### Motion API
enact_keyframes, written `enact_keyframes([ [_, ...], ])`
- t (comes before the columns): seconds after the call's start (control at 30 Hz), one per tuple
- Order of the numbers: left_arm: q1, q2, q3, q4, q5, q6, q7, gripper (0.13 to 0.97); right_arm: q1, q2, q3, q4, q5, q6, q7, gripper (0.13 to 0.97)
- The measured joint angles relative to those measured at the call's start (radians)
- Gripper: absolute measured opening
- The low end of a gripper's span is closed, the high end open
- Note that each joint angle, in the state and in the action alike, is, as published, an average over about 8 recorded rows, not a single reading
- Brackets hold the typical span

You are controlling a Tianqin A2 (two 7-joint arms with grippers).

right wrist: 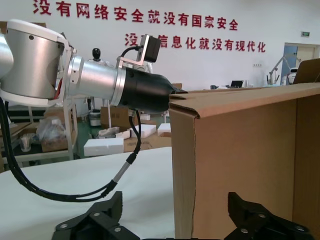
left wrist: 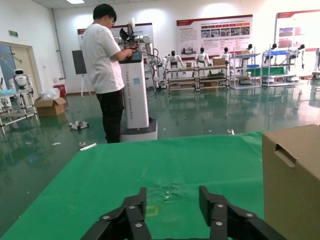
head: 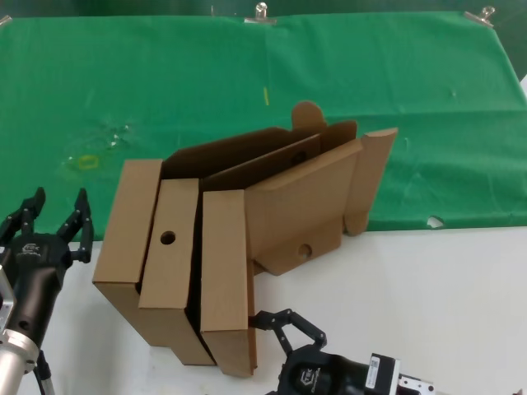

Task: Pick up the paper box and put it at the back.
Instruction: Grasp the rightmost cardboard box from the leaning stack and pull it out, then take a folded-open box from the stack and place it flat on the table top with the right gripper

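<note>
1. Okay, left gripper at lower left of the head view, fingers spread, holding nothing, just beside the boxes' left edge.
2. Paper box in the frame centre, lid hinged open, tilted, one of three upright flat boxes, straddling the white tabletop and green cloth.
3. Right gripper at bottom centre, fingers spread, just beside the rightmost flat box's lower end; the right wrist view shows cardboard between them.
4. Metal clips along the cloth's top edge.
</note>
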Motion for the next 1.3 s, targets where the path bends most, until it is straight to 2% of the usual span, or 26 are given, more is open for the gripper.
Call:
enact_keyframes([
  [0.17,0.000,0.000,0.000,0.000,0.000,0.000,0.000,0.374,0.011,-0.004,-0.001,-0.017,-0.012,-0.005,-0.004,0.737],
  [0.23,0.000,0.000,0.000,0.000,0.000,0.000,0.000,0.325,0.015,-0.005,-0.002,-0.022,-0.017,-0.005,-0.005,0.683],
  [0.37,0.000,0.000,0.000,0.000,0.000,0.000,0.000,0.325,0.022,-0.010,-0.003,-0.031,-0.022,-0.004,-0.001,0.576],
  [0.43,0.000,0.000,0.000,0.000,0.000,0.000,0.000,0.293,0.026,-0.013,-0.002,-0.036,-0.023,-0.003,0.004,0.523],
  [0.57,0.000,0.000,0.000,0.000,0.000,0.000,0.000,0.230,0.035,-0.021,0.000,-0.046,-0.024,0.002,0.015,0.523],
  [0.63,0.000,0.000,0.000,0.000,0.000,0.000,0.000,0.199,0.039,-0.024,0.001,-0.051,-0.025,0.004,0.018,0.474],
  [0.83,0.000,0.000,0.000,0.000,0.000,0.000,0.000,0.165,0.048,-0.030,0.002,-0.062,-0.033,0.012,0.022,0.327],
  [1.13,0.000,0.000,0.000,0.000,0.000,0.000,0.000,0.143,0.040,-0.023,0.006,-0.047,-0.043,0.016,0.021,0.203],
  [1.3,0.000,0.000,0.000,0.000,0.000,0.000,0.000,0.142,0.003,0.015,0.023,0.015,-0.041,0.011,0.021,0.178],
])
